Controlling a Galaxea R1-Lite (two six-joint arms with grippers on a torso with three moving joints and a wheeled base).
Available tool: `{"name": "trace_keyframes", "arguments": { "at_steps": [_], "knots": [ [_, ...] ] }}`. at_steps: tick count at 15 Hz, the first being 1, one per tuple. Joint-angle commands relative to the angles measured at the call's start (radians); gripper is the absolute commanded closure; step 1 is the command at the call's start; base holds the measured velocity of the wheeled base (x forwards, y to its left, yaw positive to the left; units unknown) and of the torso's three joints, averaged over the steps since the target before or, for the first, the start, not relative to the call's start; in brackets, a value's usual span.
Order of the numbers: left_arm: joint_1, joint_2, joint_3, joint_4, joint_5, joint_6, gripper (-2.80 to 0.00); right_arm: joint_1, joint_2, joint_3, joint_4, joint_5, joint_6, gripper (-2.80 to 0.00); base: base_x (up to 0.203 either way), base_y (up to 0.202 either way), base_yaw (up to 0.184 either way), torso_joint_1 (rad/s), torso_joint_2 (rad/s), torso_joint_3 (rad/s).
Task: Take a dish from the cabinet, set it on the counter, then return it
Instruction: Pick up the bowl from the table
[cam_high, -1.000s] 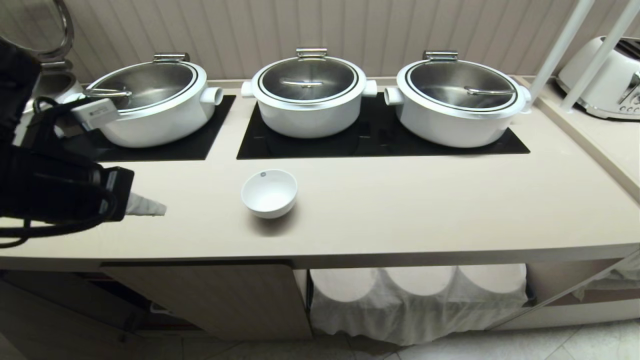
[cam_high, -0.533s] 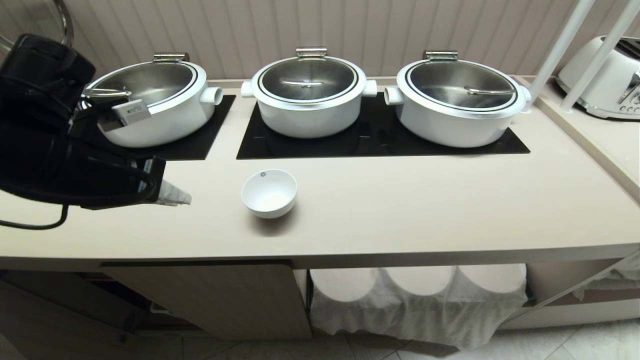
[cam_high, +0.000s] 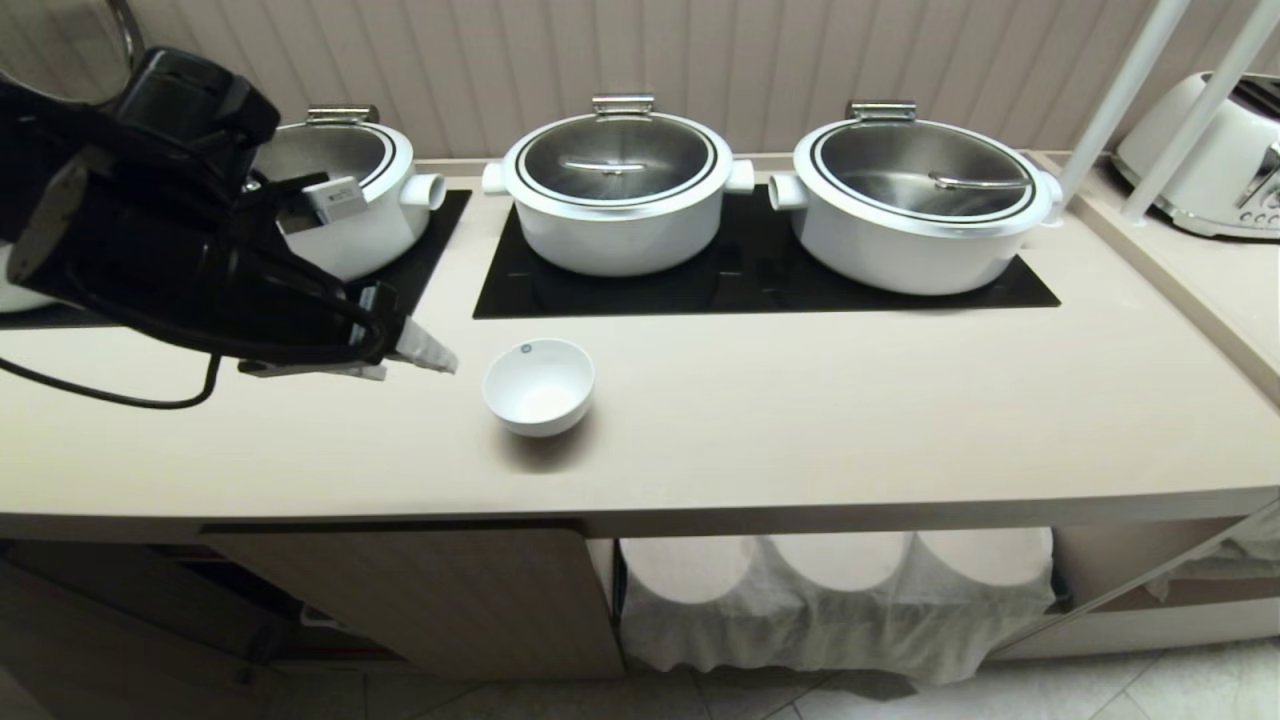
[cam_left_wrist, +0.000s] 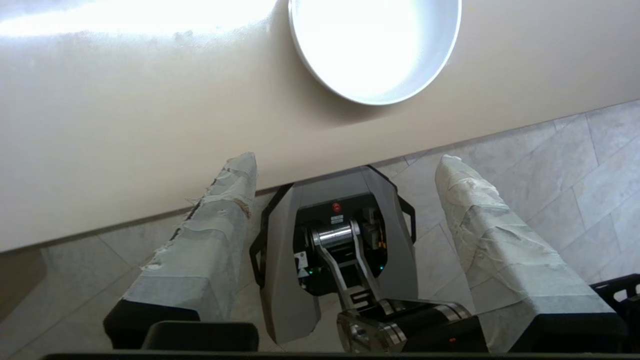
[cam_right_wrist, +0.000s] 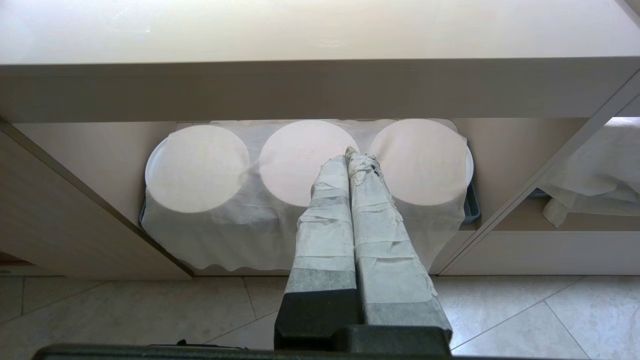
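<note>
Beige counter (cam_high: 800, 420): glossy white deep-sided dish (cam_high: 538, 386)

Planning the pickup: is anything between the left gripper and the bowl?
No. Only bare counter separates the left gripper from the bowl, as the head view shows.

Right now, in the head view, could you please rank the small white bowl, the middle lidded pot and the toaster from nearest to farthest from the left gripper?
Measured from the left gripper, open above the counter:
1. The small white bowl, on the counter just to the gripper's right.
2. The middle lidded pot, farther back on the black hob panel.
3. The toaster, at the far right end.
</note>
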Motion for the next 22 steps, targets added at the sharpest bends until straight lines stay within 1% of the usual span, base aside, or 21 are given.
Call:
{"name": "trace_keyframes", "arguments": {
  "at_steps": [1, 3, 5, 7, 10, 19, 22],
  "knots": [
    [-0.022, 0.078, -0.059, 0.003, 0.015, -0.001, -2.8, 0.001, 0.0, 0.0, 0.0, 0.0, 0.0, 0.0, 0.0, 0.0, 0.0, 0.0, 0.0, 0.0],
    [-0.04, 0.14, -0.126, 0.003, 0.062, -0.002, -2.8, 0.001, 0.0, 0.0, 0.0, 0.0, 0.0, 0.0, 0.0, 0.0, 0.0, 0.0, 0.0, 0.0],
    [-0.049, 0.186, -0.181, 0.008, 0.074, -0.006, -2.8, -0.001, 0.0, 0.0, 0.0, 0.0, 0.0, 0.0, 0.0, 0.0, 0.0, 0.0, 0.0, 0.0],
    [-0.048, 0.219, -0.195, 0.01, 0.081, -0.007, -2.8, -0.001, 0.0, 0.0, 0.0, 0.0, 0.0, 0.0, 0.0, 0.0, 0.0, 0.0, 0.0, 0.0],
    [-0.044, 0.25, -0.194, 0.013, 0.111, -0.005, -2.8, 0.001, 0.0, 0.0, 0.0, 0.0, 0.0, 0.0, 0.0, 0.0, 0.0, 0.0, 0.0, 0.0],
    [-0.051, 0.33, -0.197, 0.011, 0.115, -0.004, -2.8, -0.001, 0.0, 0.0, 0.0, 0.0, 0.0, 0.0, 0.0, 0.0, 0.0, 0.0, 0.0, 0.0],
    [-0.051, 0.362, -0.23, 0.013, 0.114, -0.009, -2.8, 0.0, 0.0, 0.0, 0.0, 0.0, 0.0, 0.0, 0.0, 0.0, 0.0, 0.0, 0.0, 0.0]
  ]
}}
